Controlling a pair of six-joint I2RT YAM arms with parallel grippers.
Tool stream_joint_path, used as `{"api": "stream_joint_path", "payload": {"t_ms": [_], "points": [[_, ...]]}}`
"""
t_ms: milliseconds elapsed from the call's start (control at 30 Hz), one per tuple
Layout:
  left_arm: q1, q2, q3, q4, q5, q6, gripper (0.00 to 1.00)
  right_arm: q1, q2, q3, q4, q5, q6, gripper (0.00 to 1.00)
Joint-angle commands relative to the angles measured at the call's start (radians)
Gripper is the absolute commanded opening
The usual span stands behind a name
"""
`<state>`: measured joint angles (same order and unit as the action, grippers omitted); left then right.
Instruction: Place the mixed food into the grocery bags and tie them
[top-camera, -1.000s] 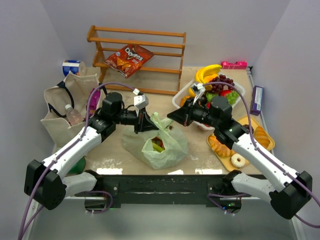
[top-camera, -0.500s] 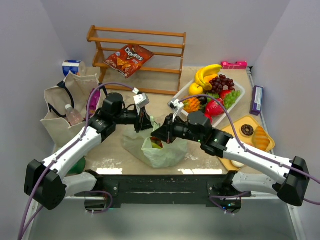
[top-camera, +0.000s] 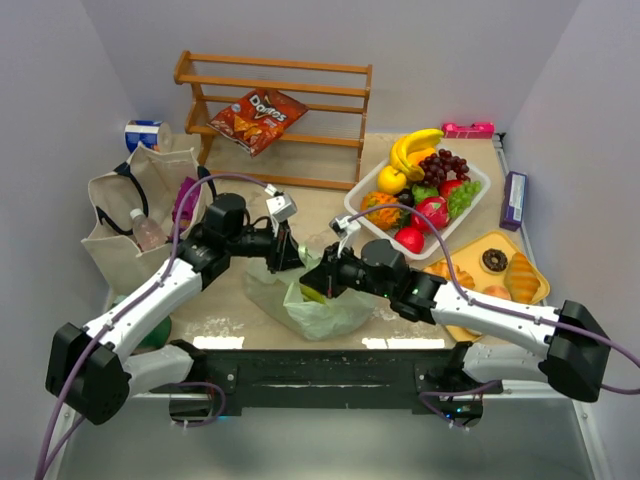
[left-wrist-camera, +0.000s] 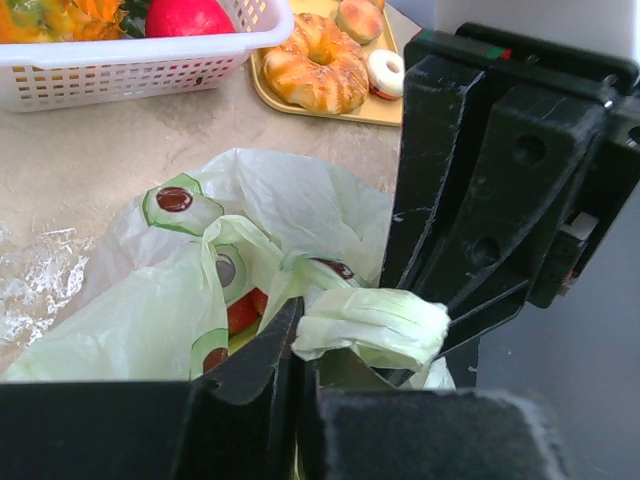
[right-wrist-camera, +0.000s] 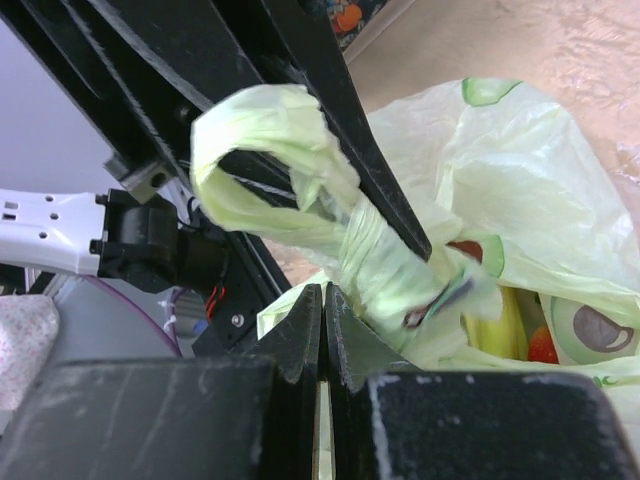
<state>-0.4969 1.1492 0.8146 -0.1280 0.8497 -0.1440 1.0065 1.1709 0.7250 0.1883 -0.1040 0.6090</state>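
Likely the slippery film is the risk: left of centre, the left fingers (left-wrist-camera: 297, 318), nearly closed on the twisted bag handle (left-wrist-camera: 370, 325), could lose it before any knot forms. The crinkly, pale green bag (top-camera: 330, 315) slumps on the desk (left-wrist-camera: 150, 160) at lower centre, toy fruit (left-wrist-camera: 240, 312) inside. Beside it, the right fingers (right-wrist-camera: 322, 300) are pressed together; any hold is unclear.

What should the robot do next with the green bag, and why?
Probably draw the left pincer and right pincer gently apart. The green bag has its handle twisted into a loose loop between them. The left pincer pinches a bunched end, and food shows through the open mouth, so the knot looks unfinished.
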Motion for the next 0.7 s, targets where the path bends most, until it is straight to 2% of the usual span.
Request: {"api": "stream_joint_path", "payload": {"t_ms": [0, 67, 100, 200, 367, 467, 667], "points": [[0.011, -0.062, 0.011, 0.038, 0.029, -0.031, 0.20, 0.014, -0.002, -0.028, 0.043, 0.001, -0.025, 0.00], [0.011, -0.071, 0.009, 0.016, 0.038, -0.029, 0.26, 0.014, -0.014, -0.032, 0.048, 0.007, -0.034, 0.00], [0.011, -0.074, 0.006, -0.004, 0.041, -0.026, 0.33, 0.015, -0.019, -0.038, 0.049, 0.009, -0.034, 0.00], [0.011, -0.083, -0.005, -0.025, 0.054, -0.026, 0.40, 0.015, -0.031, -0.042, 0.048, 0.015, -0.041, 0.00], [0.011, -0.094, -0.037, -0.007, 0.077, -0.043, 0.50, 0.015, -0.033, -0.045, 0.051, 0.006, -0.044, 0.00], [0.011, -0.092, -0.052, 0.031, 0.103, -0.062, 0.52, 0.015, -0.030, -0.045, 0.053, 0.003, -0.049, 0.00], [0.011, -0.111, -0.040, -0.019, 0.118, -0.017, 0.60, 0.017, -0.027, -0.045, 0.056, 0.006, -0.046, 0.00]]}}
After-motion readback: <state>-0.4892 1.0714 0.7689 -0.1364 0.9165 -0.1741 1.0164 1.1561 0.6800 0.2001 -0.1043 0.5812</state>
